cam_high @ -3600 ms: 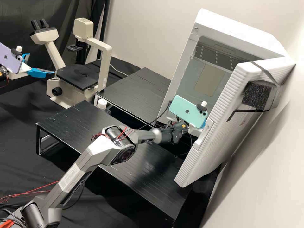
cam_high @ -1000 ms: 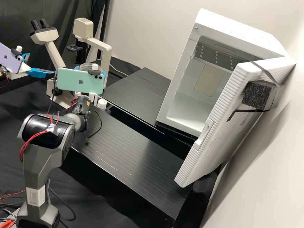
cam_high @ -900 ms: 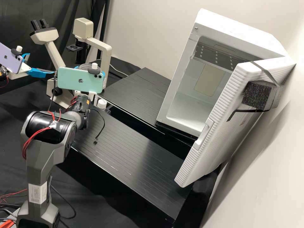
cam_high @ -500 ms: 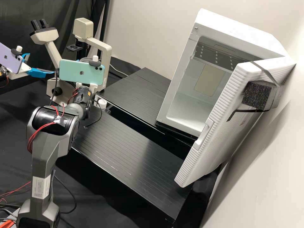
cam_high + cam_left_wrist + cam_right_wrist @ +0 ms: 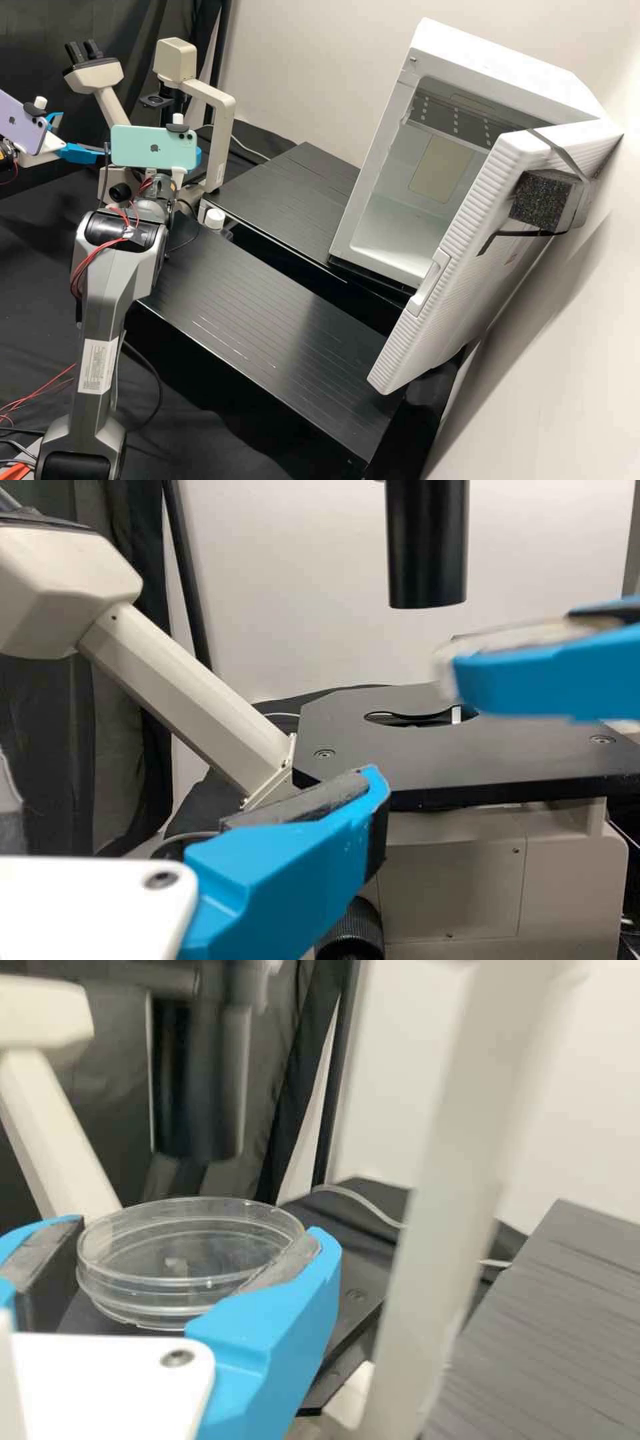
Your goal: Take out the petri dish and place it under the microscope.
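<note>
At the high view's left edge, my left gripper point(image 5: 81, 135) stands open beside the microscope point(image 5: 175, 61); in the left wrist view one finger of my left gripper point(image 5: 290, 865) shows. My right gripper point(image 5: 199, 157), behind a teal phone, is at the microscope stage. In the right wrist view the clear petri dish point(image 5: 190, 1282) lies flat between the pads of my right gripper point(image 5: 198, 1232), which is shut on it. From the left wrist view, the dish point(image 5: 510, 642) and a right finger are above the black stage point(image 5: 470, 755), off to one side and lower than the black tube point(image 5: 427, 550).
A pale upright microscope arm point(image 5: 450, 1210) stands close beside the right gripper. The white cabinet point(image 5: 347, 230) has its door point(image 5: 440, 287) open on the right. Two black racks point(image 5: 267, 307) and a white-capped bottle point(image 5: 215, 219) are near the microscope.
The right arm has left the cabinet interior and swung across to the microscope with the dish. Over the last second it has gone farther back and a little left. The left arm has kept still.
</note>
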